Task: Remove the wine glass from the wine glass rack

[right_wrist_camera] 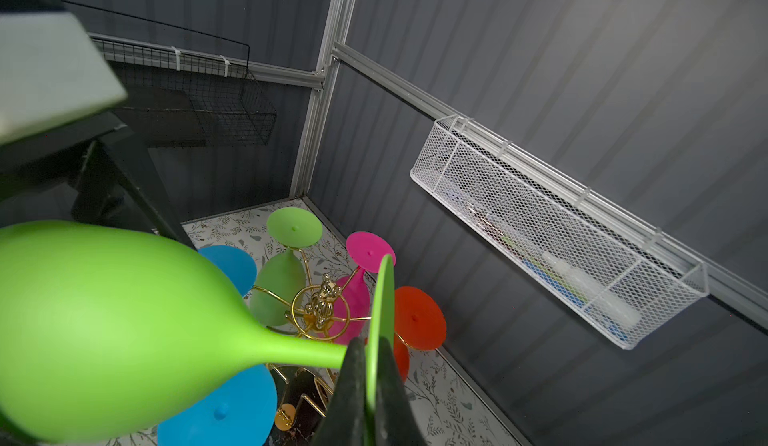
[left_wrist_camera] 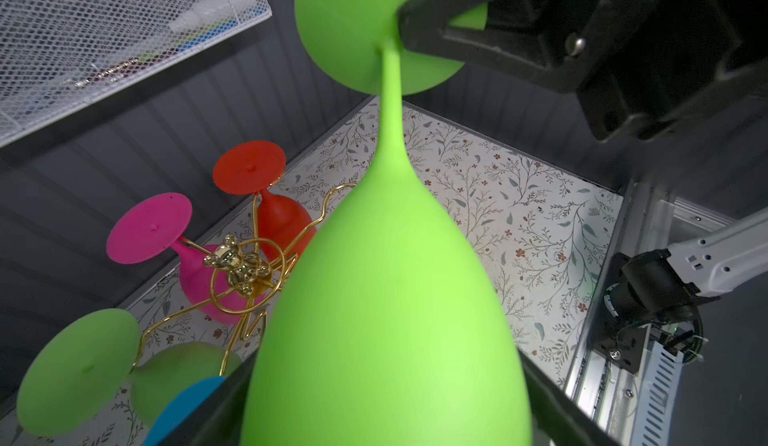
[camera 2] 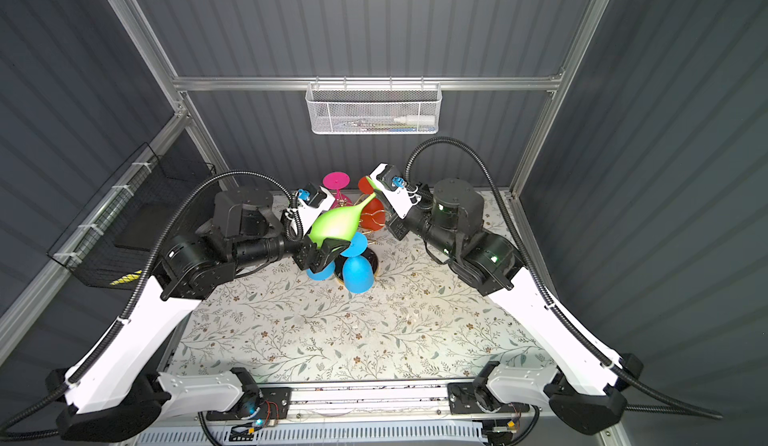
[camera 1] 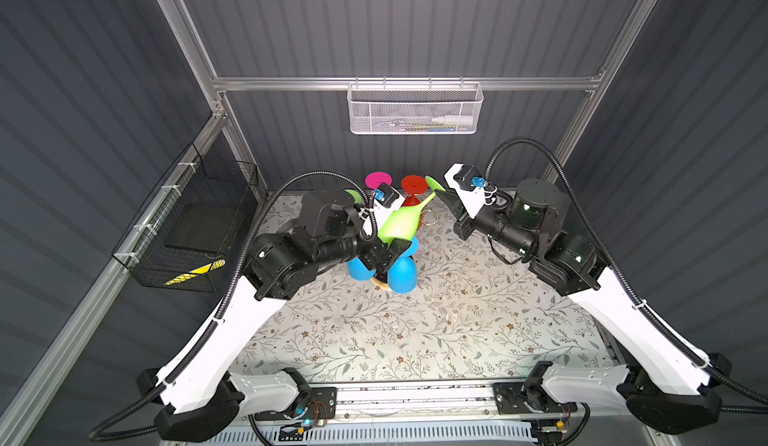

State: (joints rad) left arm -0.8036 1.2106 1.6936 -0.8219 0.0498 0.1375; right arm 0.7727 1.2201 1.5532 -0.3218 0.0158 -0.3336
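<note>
A bright green wine glass (camera 1: pixel 399 221) (camera 2: pixel 334 226) lies nearly level in the air above the wine glass rack (left_wrist_camera: pixel 237 265) (right_wrist_camera: pixel 320 302), a gold wire stand. My right gripper (right_wrist_camera: pixel 376 381) (camera 1: pixel 440 192) is shut on the thin edge of the glass's round foot (left_wrist_camera: pixel 345 28). My left gripper (camera 1: pixel 388 251) (left_wrist_camera: pixel 386 402) straddles the wide end of the bowl with its jaws far apart, and a thin gap shows on one side. Pink (right_wrist_camera: pixel 370 251), red (right_wrist_camera: pixel 419 317), blue (camera 1: pixel 401 275) and darker green (right_wrist_camera: pixel 276 286) glasses hang upside down from the rack's arms.
A white mesh basket (camera 1: pixel 413 109) hangs on the back rail, close to the right wrist. A black wire basket (camera 1: pixel 195 224) is fixed to the left wall. The rack's dark round base (camera 2: pixel 372 261) stands on the floral table cover (camera 1: pixel 415 332), near the back.
</note>
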